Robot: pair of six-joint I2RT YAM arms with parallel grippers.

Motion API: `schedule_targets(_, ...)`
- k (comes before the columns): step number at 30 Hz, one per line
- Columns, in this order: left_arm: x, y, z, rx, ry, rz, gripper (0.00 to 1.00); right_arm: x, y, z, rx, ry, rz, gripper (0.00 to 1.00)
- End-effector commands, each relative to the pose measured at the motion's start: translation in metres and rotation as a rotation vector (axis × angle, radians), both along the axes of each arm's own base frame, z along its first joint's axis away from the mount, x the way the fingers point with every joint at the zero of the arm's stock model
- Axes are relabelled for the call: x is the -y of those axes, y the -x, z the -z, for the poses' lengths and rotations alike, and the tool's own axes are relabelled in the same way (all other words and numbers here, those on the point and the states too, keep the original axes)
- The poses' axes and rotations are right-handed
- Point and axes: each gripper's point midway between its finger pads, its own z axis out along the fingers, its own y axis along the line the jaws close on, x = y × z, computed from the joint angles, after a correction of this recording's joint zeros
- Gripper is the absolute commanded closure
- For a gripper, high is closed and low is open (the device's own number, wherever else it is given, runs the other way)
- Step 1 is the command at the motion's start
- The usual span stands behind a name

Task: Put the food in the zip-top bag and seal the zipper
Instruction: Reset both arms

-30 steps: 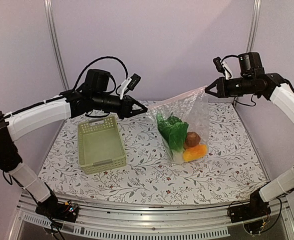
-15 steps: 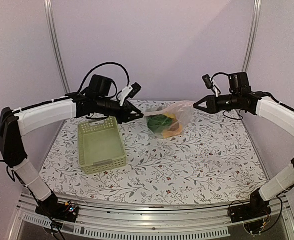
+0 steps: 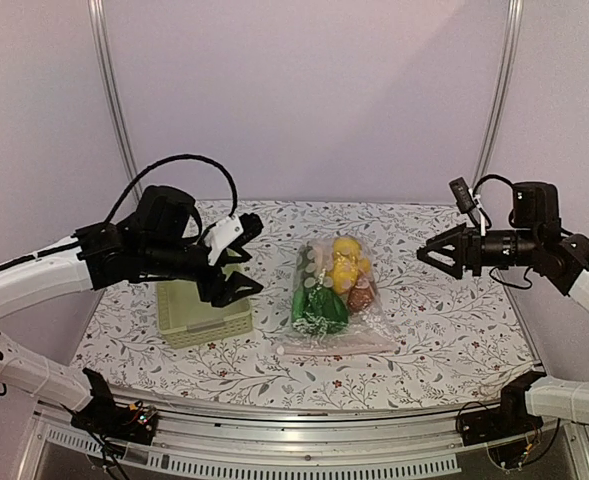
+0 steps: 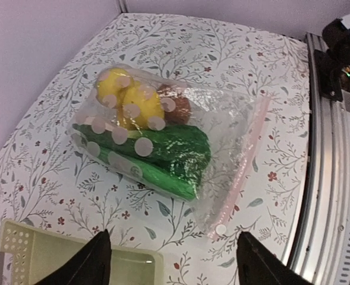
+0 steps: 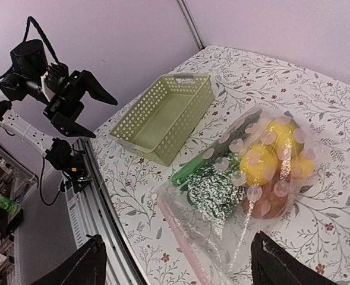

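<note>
The zip-top bag point(image 3: 334, 300) lies flat on the table between the arms, with nothing holding it. Inside it is the food: yellow lemons point(image 3: 346, 255), dark green pieces point(image 3: 319, 305) and a reddish-brown piece point(image 3: 362, 293). In the left wrist view the lemons point(image 4: 130, 101) lie above the cucumber point(image 4: 145, 169). The zipper point(image 3: 339, 348) runs along the bag's near edge as a pale pink strip point(image 4: 240, 172) point(image 5: 180, 237). My left gripper point(image 3: 242, 258) point(image 4: 175, 267) hangs open to the left of the bag. Off to the bag's right, my right gripper point(image 3: 429, 255) point(image 5: 177, 267) is open too.
A pale green slotted basket point(image 3: 199, 310) point(image 5: 169, 116) stands left of the bag, partly behind my left gripper. The metal rail point(image 4: 326, 178) runs along the table's near edge, close to the zipper. Purple walls close the back and sides.
Both grippers held the bag stretched in the air by its top corners. They have opened and drawn apart, and the bag with the food now lies on the table.
</note>
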Motion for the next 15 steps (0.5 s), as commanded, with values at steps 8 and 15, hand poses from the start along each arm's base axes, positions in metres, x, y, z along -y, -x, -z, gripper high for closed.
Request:
schedule_targets(8, -0.066, -0.131, -0.152, 0.253, 0.181, -0.702, 0.10, 0.082, -0.157, -0.118, 0.145, 0.138, 0.821, 0.01)
schedule_targets(15, -0.094, -0.147, -0.213, 0.299, 0.322, -0.869, 0.00, 0.089, -0.159, -0.182, 0.283, 0.079, 0.865, 0.01)
